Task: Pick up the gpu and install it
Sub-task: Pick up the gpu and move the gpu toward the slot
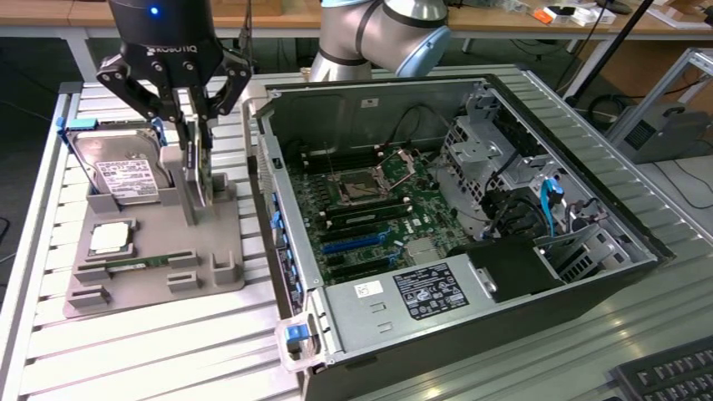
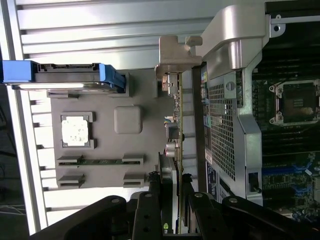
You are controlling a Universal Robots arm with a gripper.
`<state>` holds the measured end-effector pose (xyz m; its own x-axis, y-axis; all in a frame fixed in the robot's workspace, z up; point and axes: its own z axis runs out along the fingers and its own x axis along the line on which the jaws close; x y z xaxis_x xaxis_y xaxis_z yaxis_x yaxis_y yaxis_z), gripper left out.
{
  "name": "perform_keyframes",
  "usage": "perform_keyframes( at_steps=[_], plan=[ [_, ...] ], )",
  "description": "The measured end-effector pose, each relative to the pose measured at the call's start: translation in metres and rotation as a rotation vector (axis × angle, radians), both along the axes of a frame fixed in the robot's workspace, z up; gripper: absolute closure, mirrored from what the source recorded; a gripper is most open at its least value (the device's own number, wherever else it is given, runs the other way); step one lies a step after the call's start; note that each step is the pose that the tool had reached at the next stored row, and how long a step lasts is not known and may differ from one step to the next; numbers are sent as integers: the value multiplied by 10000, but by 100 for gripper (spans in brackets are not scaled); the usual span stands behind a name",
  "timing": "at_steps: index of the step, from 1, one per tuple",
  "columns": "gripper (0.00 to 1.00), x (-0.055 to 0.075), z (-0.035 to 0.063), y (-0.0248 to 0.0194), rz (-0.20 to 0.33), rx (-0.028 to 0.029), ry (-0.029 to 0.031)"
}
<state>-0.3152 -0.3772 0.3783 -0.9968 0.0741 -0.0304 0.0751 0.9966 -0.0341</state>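
Note:
The gpu [image 1: 197, 180] stands on edge in a slot of the grey holder block [image 1: 156, 230], to the exterior view's left of the open computer case [image 1: 446, 209]. It is a thin green card with a silver end bracket [image 2: 172, 55]. My gripper [image 1: 192, 124] hangs straight above it, and the black fingers [image 1: 226, 88] come down on both sides of its upper edge. In the wrist view the gpu [image 2: 176, 120] runs edge-on into my gripper [image 2: 175, 197], whose jaws press against its two faces. The card's lower edge still sits in the holder.
The holder also carries a silver hard drive [image 1: 123, 171] in a blue frame, a processor chip [image 1: 108, 240] and a narrow memory stick [image 1: 128, 265]. Inside the case lies the motherboard [image 1: 379, 209] with blue expansion slots [image 1: 346, 246]. A keyboard [image 1: 669, 376] sits at the near right corner.

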Motion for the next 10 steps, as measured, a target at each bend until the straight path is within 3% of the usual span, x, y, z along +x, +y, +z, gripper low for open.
perform_keyframes(
  at_steps=[10],
  plan=[
    [73,0,30,0,0,0,0]
  ],
)
